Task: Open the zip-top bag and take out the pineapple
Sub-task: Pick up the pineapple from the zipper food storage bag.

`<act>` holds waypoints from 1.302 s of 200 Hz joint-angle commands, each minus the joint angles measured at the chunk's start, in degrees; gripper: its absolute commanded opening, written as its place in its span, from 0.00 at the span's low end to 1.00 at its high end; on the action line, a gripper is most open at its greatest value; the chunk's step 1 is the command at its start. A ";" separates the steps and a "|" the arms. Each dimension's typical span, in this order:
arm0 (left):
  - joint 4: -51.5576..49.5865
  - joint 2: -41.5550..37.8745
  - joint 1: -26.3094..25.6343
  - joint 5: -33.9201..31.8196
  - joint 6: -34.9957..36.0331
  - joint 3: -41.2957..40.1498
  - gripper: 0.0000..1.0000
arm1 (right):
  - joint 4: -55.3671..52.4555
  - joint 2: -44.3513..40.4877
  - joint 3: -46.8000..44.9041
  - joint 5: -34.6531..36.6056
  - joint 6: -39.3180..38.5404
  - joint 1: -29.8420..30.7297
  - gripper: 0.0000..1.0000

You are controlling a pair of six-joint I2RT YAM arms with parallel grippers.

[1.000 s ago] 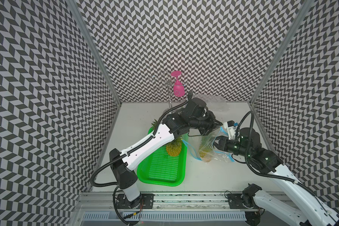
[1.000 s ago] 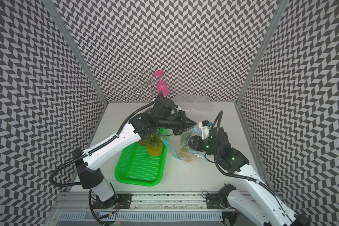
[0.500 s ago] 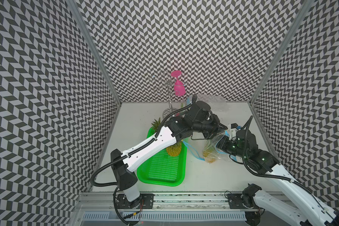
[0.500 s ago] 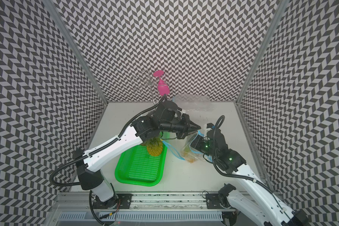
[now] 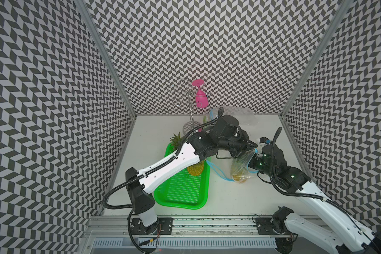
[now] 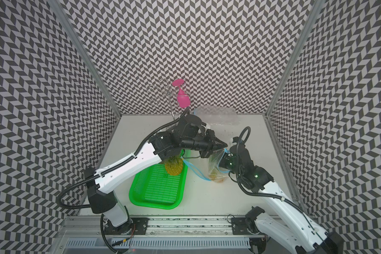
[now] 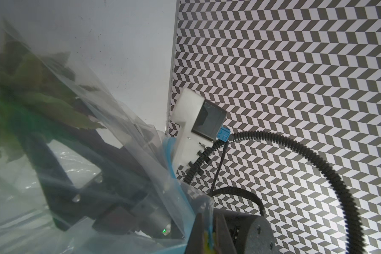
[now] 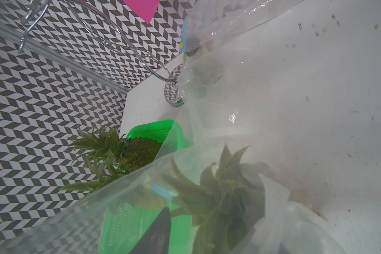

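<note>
Losing that blue rim is my worry: my left gripper (image 5: 251, 147) is pinched tight on the zip-top bag (image 5: 240, 163), and slick film could slide out, collapsing the mouth onto my right gripper (image 5: 254, 162), which is at least partly open, though its exact spread I cannot tell. My left arm reaches across the green tray (image 5: 180, 204). The pineapple (image 5: 238, 178) lies low in the bag.

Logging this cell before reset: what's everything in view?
zip-top bag: 1, clear, blue zip, upright beside tray
bagged pineapple: 1, yellow-green, inside that bag
loose pineapples: 2, yellow-green, lying in the tray
tray: 1, green, mid-table
spare bag: 1, clear, back wall
stemware rack: 1, silver, table's back
wine glass: 1, pink, hanging on rack
table: 1, white
left pincer: 1, black, shut on the bag's zip
right pincer: 1, black, at the bag's mouth
</note>
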 commanded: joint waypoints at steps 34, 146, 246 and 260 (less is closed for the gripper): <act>4.24 0.07 -1.54 3.62 -1.29 4.90 0.00 | 15.82 2.68 -6.65 1.94 0.98 -0.09 0.53; -14.49 0.14 6.11 -11.21 12.28 9.67 0.65 | 15.70 -3.21 -5.12 -7.25 -10.85 -4.62 0.00; -13.62 10.47 12.71 -1.77 4.33 3.76 0.79 | 17.07 -5.53 -2.74 -26.08 -22.68 -14.92 0.00; -17.09 12.08 12.71 -0.98 4.05 4.46 0.82 | 17.72 -5.42 -2.56 -26.99 -22.46 -15.21 0.00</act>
